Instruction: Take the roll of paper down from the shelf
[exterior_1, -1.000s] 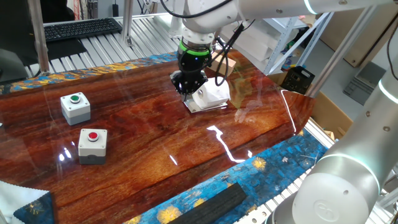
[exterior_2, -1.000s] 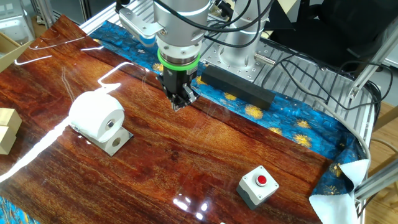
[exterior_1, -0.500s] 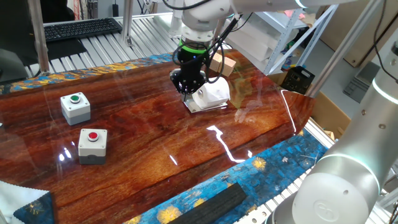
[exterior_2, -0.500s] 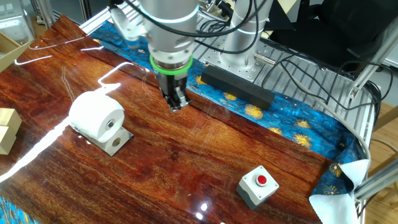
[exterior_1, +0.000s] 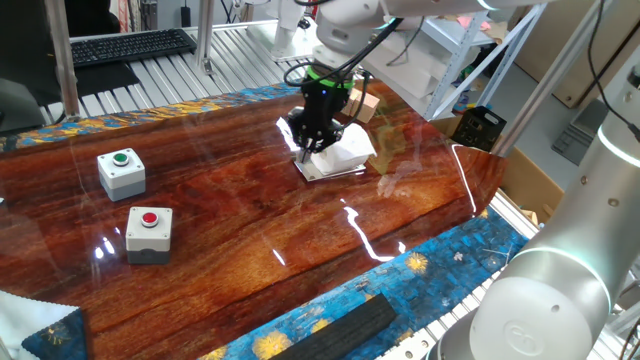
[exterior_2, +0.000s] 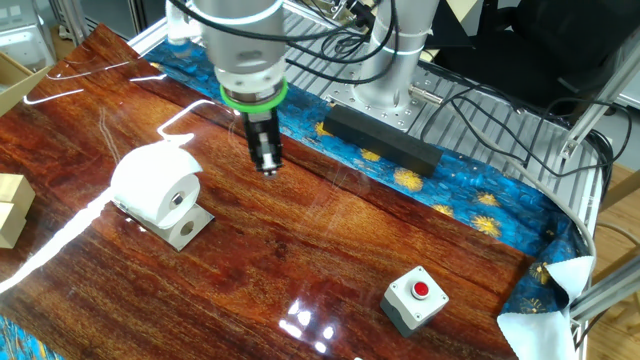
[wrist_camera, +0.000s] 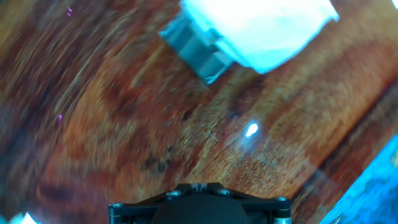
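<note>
Since a second ago the pincer (exterior_2: 267, 163) has swung toward the roll of paper (exterior_2: 155, 184) and now hangs well above the surface (exterior_2: 330, 250), close beside it, not touching. Its fingers look closed together, holding nothing. The roll lies on its side on the shelf (exterior_2: 187, 230), its axis level, open core facing the button box (exterior_2: 415, 296).

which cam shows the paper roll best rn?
The other fixed view: the roll is whole, core end facing the camera, on the shelf. In one fixed view the arm partly hides it. The hand view is blurred and crops it.
</note>
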